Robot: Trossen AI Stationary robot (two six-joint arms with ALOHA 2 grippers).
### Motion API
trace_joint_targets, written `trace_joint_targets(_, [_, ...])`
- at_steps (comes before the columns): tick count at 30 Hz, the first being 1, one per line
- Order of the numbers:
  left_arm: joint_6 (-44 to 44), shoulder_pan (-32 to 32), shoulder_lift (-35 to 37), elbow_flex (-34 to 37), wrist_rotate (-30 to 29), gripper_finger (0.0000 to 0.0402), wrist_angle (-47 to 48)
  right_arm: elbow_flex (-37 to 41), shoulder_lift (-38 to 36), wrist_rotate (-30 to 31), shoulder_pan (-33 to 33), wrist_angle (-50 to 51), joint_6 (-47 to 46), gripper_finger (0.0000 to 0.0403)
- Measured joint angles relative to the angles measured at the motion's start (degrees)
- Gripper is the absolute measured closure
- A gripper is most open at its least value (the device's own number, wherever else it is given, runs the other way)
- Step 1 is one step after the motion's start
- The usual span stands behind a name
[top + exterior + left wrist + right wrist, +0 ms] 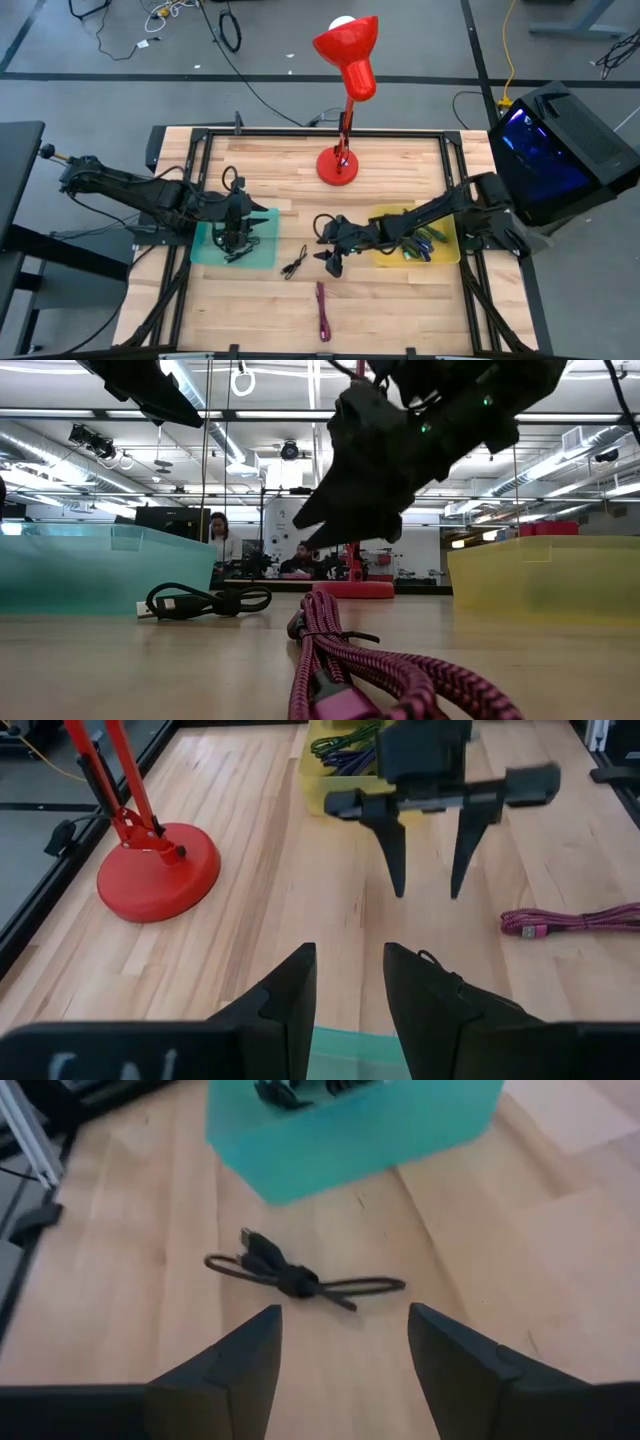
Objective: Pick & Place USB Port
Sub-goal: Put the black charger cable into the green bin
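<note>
Writing: on the left wrist view you can make out pale letters on the dark bar nearest the camera, but only fragments show — not readable. No brand or label shows on the bins or cables.
Right end effector (pixel 333 262): released, fingers spread wide with nothing between them. It hangs just above the table (pixel 400 310), between the two bins.
Black USB cable (pixel 300 1281): your task's thing. It lies flat on the table, bundled and knotted at its middle, just ahead of the right end effector's open fingers and apart from them; in the high view it sits just to the left of that end effector.
Left end effector (pixel 236 240): over the teal bin (pixel 208 255); its fingers stand apart with nothing between them.
Teal bin contents: dark cables lie inside, under the left end effector; you cannot tell how many.
Yellow bin (pixel 445 255): behind the right end effector, under its arm, holding green and blue cables.
Magenta braided cable (pixel 322 310): on the table nearer the front edge, beside the right end effector and well apart from the black USB cable.
Red desk lamp (pixel 345 90): its round base stands beyond both end effectors — clear of the cables.
Beyond the table: people sit at desks in the room, far off in the low view.
</note>
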State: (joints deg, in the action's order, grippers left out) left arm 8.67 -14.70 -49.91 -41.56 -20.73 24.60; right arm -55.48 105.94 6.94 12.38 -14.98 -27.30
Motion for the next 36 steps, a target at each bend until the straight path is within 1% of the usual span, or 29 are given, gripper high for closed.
trace_joint_targets(6, [-0.31,0.0,0.0,0.0,0.0,0.0278,0.0,0.0,3.39,-0.03,0.0,-4.84,-0.01,0.0186])
trace_joint_targets(13, [-0.35,0.0,0.0,0.0,-0.02,0.0278,-0.33,0.02,4.58,1.04,0.02,-5.46,1.28,0.0186])
trace_joint_targets(19, [-0.98,0.0,0.0,0.0,-0.02,0.0278,-0.59,-0.41,6.24,1.16,0.02,-9.68,1.46,0.0186])
trace_joint_targets(26, [-0.96,-0.02,0.02,0.0,-0.02,0.0278,-0.65,-3.6,10.63,0.97,0.07,-9.04,2.38,0.0186])
trace_joint_targets(33, [-0.96,-0.02,0.0,0.02,-0.02,0.0278,-0.39,-3.69,10.95,1.2,0.22,-7.76,2.34,0.0186])
trace_joint_targets(36, [-0.95,-0.02,0.0,0.02,-0.02,0.0278,-0.42,-3.72,11.56,1.62,0.76,-8.91,2.33,0.0186])
